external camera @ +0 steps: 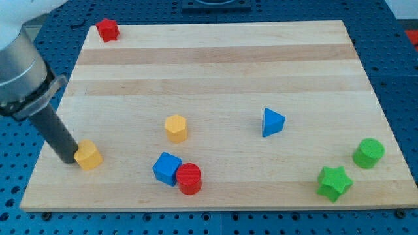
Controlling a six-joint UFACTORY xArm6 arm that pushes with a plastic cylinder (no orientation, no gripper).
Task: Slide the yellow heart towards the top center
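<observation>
Pale wooden board (215,59) on blue pegboard (398,78)

No readable text, labels, numbers or signs anywhere.

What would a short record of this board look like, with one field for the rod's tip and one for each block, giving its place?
my tip: view's left, touching the left side of the yellow heart
yellow heart: lower left
yellow hexagon: centre left
blue cube: bottom centre, against the red cylinder
red cylinder: bottom centre
blue triangle: right of centre
green cylinder: lower right
green star: lower right
red star: top left corner
board: light wood
</observation>
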